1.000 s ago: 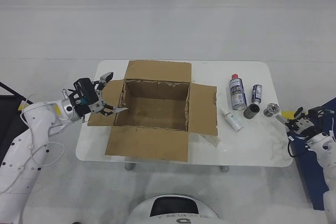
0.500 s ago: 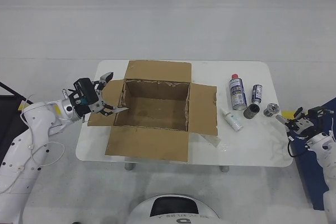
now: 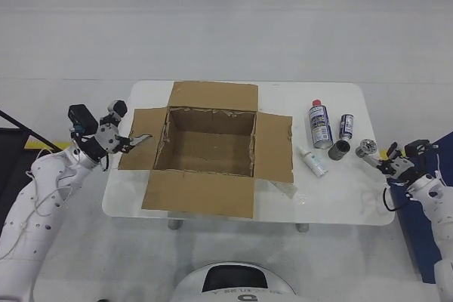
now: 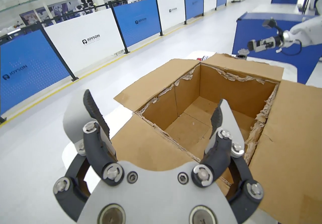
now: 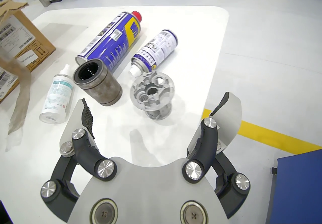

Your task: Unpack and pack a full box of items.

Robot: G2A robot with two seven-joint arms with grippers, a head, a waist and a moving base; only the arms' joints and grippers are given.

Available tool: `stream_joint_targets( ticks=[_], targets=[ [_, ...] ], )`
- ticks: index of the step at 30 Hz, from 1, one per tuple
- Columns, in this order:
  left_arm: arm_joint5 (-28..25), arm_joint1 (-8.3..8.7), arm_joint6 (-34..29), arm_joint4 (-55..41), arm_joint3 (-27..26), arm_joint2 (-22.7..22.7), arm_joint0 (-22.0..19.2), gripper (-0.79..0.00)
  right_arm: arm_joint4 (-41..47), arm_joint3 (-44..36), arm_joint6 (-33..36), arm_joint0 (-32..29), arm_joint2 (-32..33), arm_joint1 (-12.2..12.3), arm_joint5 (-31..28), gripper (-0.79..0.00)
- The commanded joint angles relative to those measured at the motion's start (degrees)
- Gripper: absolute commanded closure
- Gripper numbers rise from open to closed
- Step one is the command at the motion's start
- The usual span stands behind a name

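My left tool hangs wide open and empty beside the empty box mid-frame, my right tool likewise before the metal hub at right; I judge an off-centre grab could knock it off the nearby worktop edge.

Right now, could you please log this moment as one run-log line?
box: open, empty | left pincer: open, at box flap | right pincer: open, facing metal hub on table
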Motion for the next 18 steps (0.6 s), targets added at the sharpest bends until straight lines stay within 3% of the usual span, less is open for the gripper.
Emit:
stream_joint_targets(
  ticks=[1,6,11,18],
  targets=[
    [-2.6,-0.39,0.8,-5.0,4.2,0.6,-1.2,-0.785,0.4,-1.7,0.6,-0.8,-0.3,0.0,0.1,-0.785],
    [-9.8,-1.2,2.2,-14.7,13.1,1.4,-4.1,-0.785,2.6,-3.1,4.2,-1.2,0.0,0.2,0.6,-0.785],
    [-9.8,-1.25,2.2,-15.3,13.5,1.6,-4.3,-0.785,6.0,-2.8,9.2,-0.3,0.3,-0.4,4.9,-0.785],
    [-9.8,-1.25,2.2,-15.3,13.5,1.6,-4.3,-0.785,9.1,-2.6,17.3,2.2,-1.3,-1.7,5.5,-0.785]
  ],
)
